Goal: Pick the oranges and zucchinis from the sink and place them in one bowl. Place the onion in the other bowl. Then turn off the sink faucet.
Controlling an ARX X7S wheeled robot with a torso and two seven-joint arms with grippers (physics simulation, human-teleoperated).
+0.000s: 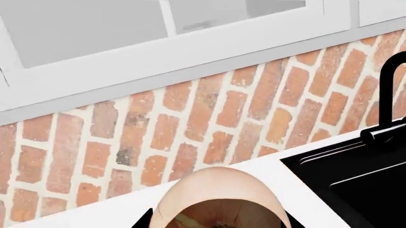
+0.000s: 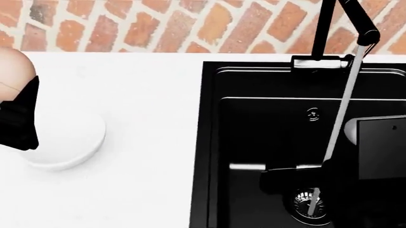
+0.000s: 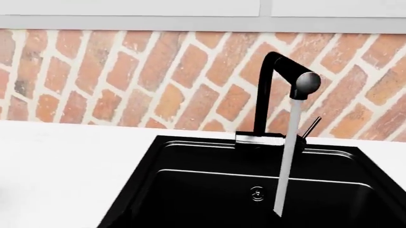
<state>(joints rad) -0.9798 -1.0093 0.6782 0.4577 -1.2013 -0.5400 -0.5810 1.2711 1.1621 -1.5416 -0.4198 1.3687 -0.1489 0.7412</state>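
Note:
My left gripper [image 2: 19, 116] is shut on the pale pinkish-tan onion [image 2: 11, 71] and holds it over the counter, at the far-left side of the small white bowl [image 2: 66, 137]. In the left wrist view the onion [image 1: 219, 197] fills the space between the black fingers [image 1: 147, 219]. The black sink [image 2: 266, 123] holds no fruit or vegetables that I can see, only its metal drain [image 2: 311, 202]. The faucet [image 3: 282, 80] is running a stream of water [image 3: 286, 156]. A dark block of my right arm [image 2: 381, 147] hangs over the sink's right side; its jaws are hidden. Oranges, zucchinis and the wooden bowl are out of view.
A white counter [image 2: 140, 95] runs left of the sink. A brick backsplash [image 3: 127, 76] stands behind it, with a white window frame [image 1: 190, 52] above. The faucet's thin lever [image 3: 311, 127] sticks out beside its base.

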